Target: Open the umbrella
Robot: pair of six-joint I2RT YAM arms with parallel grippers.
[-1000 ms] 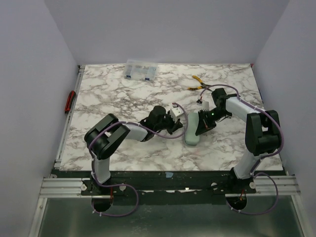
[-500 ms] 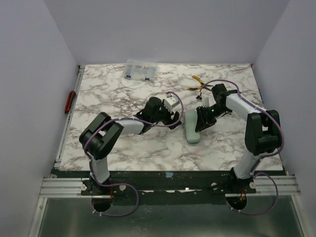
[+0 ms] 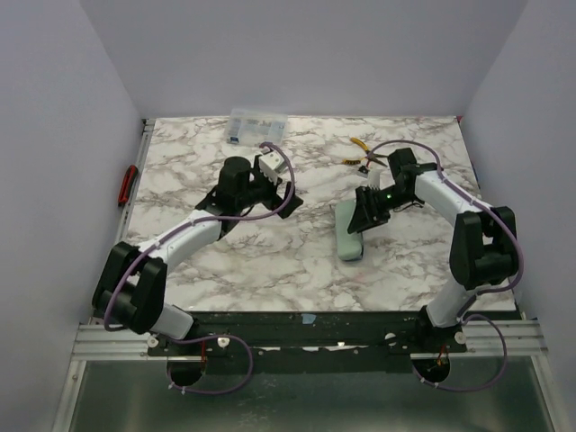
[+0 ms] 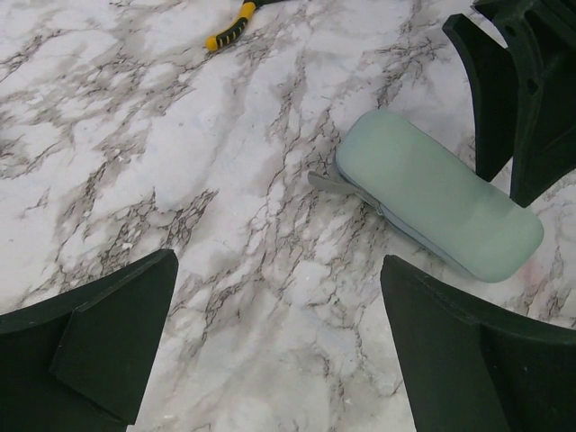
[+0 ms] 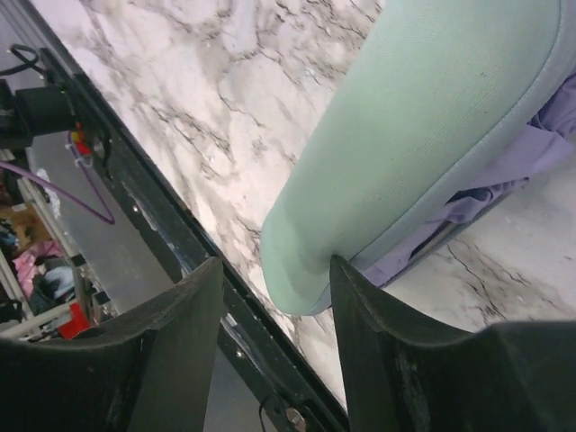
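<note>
A pale green zip case (image 3: pixel 349 236) lies flat on the marble table (image 3: pixel 225 261), right of the middle. In the right wrist view, lavender fabric of the umbrella (image 5: pixel 531 171) shows through the slit along the case's (image 5: pixel 423 117) side. The rest of the umbrella is hidden inside. My right gripper (image 3: pixel 362 219) hovers over the near half of the case, open. Seen from its wrist, the right gripper (image 5: pixel 274 306) has the case's rounded end just past its fingertips, with a gap on the left side. My left gripper (image 3: pixel 270 193) is wide open over bare marble, well left of the case (image 4: pixel 436 193), and the left gripper (image 4: pixel 279 342) holds nothing.
Yellow-handled pliers (image 3: pixel 360 148) lie at the back right, behind the right arm, and their handle tip (image 4: pixel 229 27) shows in the left wrist view. A clear compartment box (image 3: pixel 258 126) sits at the back edge. A red tool (image 3: pixel 129 184) hangs on the left rail.
Both grippers have opened. The left arm has swung away from the case, to the left and toward the back. The right gripper has eased back slightly; the case stays put.
</note>
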